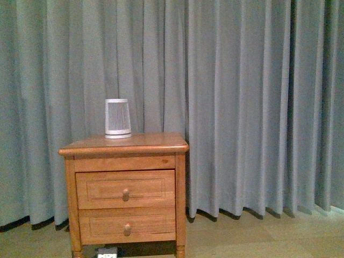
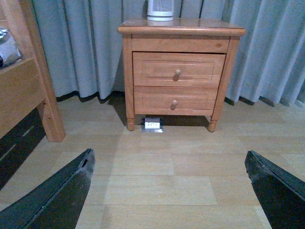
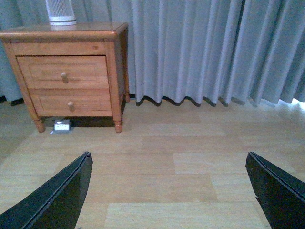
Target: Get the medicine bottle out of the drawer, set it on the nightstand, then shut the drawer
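Note:
The nightstand (image 1: 124,144) (image 2: 181,27) (image 3: 66,33) is a honey-coloured wooden cabinet standing against the grey curtain. Its upper drawer (image 1: 126,189) (image 2: 177,69) (image 3: 63,72) is shut, with one round knob. The medicine bottle is hidden from every view. My left gripper (image 2: 168,160) is open over bare wooden floor, well short of the cabinet. My right gripper (image 3: 168,160) is open too, over the floor and off to the cabinet's right side. Neither arm shows in the front view.
A white ribbed cone-shaped device (image 1: 117,119) stands on the nightstand top. The lower drawer (image 1: 127,226) is shut. A small white socket box (image 2: 152,125) lies on the floor under the cabinet. A wooden bed frame (image 2: 26,86) stands beside the left gripper. Curtains (image 1: 242,97) fill the background.

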{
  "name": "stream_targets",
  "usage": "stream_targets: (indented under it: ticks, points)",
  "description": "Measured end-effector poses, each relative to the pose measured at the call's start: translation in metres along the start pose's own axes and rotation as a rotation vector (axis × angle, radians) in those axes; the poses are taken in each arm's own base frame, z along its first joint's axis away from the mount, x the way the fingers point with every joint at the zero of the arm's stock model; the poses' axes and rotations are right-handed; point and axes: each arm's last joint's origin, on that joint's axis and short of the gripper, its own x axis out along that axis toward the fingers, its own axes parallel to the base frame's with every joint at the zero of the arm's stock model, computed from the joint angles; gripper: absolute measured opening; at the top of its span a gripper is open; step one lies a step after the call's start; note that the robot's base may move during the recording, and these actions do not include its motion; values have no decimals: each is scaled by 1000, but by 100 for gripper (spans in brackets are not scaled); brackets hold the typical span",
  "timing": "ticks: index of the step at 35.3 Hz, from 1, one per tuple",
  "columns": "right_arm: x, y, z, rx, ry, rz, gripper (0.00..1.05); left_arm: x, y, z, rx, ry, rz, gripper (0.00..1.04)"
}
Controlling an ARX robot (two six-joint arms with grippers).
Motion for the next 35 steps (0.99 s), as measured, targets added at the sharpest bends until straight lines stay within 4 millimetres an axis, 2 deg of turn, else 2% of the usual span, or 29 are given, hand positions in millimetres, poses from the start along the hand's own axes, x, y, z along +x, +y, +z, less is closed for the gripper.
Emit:
stream_targets:
  ticks: [35]
  points:
    - [0, 0, 0, 0, 0, 0, 98, 0, 0, 0, 0, 0, 0, 98]
